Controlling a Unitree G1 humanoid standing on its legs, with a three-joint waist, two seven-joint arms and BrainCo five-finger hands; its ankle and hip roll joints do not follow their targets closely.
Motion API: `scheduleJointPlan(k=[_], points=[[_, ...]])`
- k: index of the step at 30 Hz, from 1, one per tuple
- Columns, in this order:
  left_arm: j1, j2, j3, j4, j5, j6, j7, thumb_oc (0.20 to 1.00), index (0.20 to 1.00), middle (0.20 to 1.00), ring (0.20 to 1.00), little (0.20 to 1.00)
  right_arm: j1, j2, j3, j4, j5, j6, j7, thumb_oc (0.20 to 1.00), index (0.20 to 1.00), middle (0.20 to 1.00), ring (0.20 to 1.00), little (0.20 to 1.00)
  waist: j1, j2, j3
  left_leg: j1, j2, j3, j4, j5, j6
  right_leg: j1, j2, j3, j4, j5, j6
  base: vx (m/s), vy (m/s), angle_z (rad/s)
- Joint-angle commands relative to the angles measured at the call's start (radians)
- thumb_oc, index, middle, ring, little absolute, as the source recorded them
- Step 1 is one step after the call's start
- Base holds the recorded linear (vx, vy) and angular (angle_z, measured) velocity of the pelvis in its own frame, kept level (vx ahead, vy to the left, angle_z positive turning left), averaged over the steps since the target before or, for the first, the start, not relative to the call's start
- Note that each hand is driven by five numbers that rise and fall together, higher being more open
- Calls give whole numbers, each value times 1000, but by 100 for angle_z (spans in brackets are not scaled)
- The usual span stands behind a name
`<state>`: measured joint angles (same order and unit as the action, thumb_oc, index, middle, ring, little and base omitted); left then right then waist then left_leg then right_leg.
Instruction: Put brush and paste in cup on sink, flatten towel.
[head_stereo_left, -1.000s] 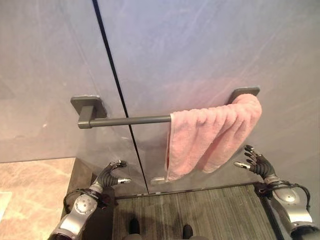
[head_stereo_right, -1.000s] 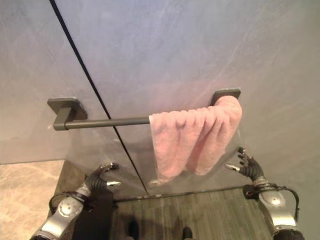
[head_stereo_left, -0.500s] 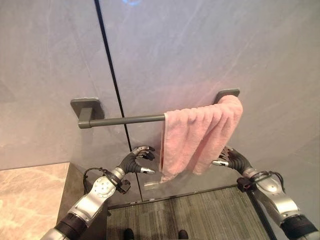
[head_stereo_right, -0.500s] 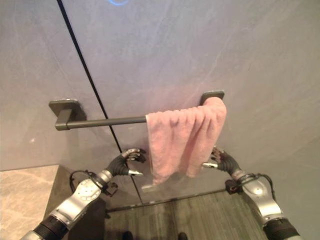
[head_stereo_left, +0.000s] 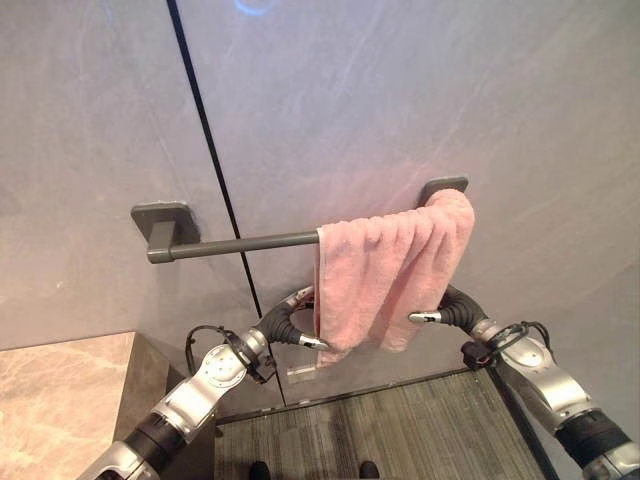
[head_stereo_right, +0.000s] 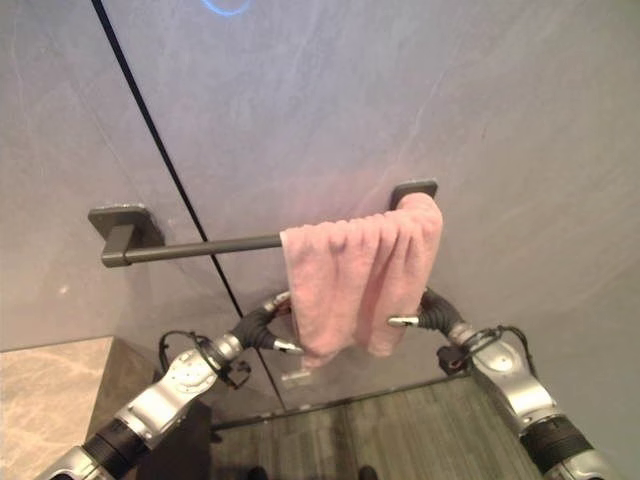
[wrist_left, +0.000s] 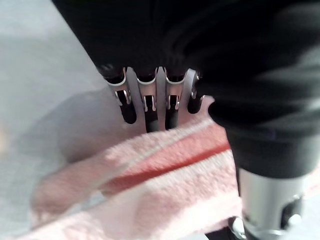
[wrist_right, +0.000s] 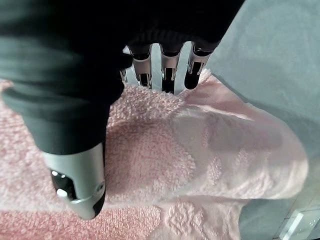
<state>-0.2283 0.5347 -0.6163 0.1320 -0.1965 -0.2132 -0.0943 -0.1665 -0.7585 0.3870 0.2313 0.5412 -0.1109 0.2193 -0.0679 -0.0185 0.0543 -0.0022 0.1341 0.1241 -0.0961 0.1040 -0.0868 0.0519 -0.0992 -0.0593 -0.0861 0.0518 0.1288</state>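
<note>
Both hands have closed in on the towel's lower edges from either side since a second ago, when they hung well apart from it near the floor. Nearest the camera, the left hand (head_stereo_left: 290, 322) reaches up from the lower left with its fingers (wrist_left: 150, 107) extended behind the cloth's left hem and its thumb in front, the edge lying between them; whether the pinch has closed cannot be told from the wrist view. The right hand (head_stereo_left: 448, 309) mirrors it on the other side, fingers (wrist_right: 167, 75) straight behind the towel and thumb spread in front, resting on the fabric rather than gripping it (no fold is drawn up between them). Beyond the hands, the pink towel (head_stereo_left: 390, 270) hangs bunched at the right end of the dark rail (head_stereo_left: 245, 242), which runs level across the grey wall (head_stereo_left: 400, 90), its left half bare. The towel's gathered width lies along the rail, so flattening it appears to call for the left hand, the one nearer the bare stretch, to draw its edge leftward along the bar while the right hand steadies the far side by the right bracket (head_stereo_left: 443, 186). Neither brush, paste, cup nor sink can be placed from this angle.
</note>
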Motion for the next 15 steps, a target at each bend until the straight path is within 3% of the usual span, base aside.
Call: scheduleJointPlan(k=[1,2,3,4,10,15], points=[[-103,-36,-33,50,14,-50,9,1000,1000,1000,1000,1000,-143,38,32,-19,-32,-59,-20,950,950,950,950,950,32,-36,-23,57,-27,60,9,-42,-17,-9,45,-34,40,-5,-9,0,0,0],[-109,-49,-39,68,25,-47,14,1000,1000,1000,1000,1000,-148,43,34,-9,-44,-59,-28,391,391,391,391,391,31,-37,-24,58,-28,61,9,-44,-17,-6,45,-34,38,-5,-9,0,0,0],[-110,-68,-47,89,26,-42,19,363,363,363,363,363,-152,54,32,5,-57,-57,-41,200,200,200,200,200,30,-36,-25,59,-28,62,9,-45,-16,-6,45,-33,37,-5,-9,0,0,0],[-112,-84,-47,107,19,-39,26,200,200,200,200,200,-159,69,35,28,-69,-53,-57,200,200,200,200,200,29,-36,-25,60,-28,63,9,-46,-15,-6,45,-32,37,-5,-9,0,0,0],[-93,-107,-10,119,0,-32,52,200,200,200,200,200,-126,134,-17,16,-30,-60,-80,200,200,200,200,200,27,-36,-27,63,-27,65,9,-48,-13,-5,45,-30,38,-3,-9,0,0,0],[-21,-53,66,50,-10,-35,46,200,200,200,200,200,-35,141,-86,-79,6,-75,-61,200,200,200,200,200,33,-40,-31,69,-27,62,9,-52,-12,1,46,-34,40,-7,-11,0,0,0]])
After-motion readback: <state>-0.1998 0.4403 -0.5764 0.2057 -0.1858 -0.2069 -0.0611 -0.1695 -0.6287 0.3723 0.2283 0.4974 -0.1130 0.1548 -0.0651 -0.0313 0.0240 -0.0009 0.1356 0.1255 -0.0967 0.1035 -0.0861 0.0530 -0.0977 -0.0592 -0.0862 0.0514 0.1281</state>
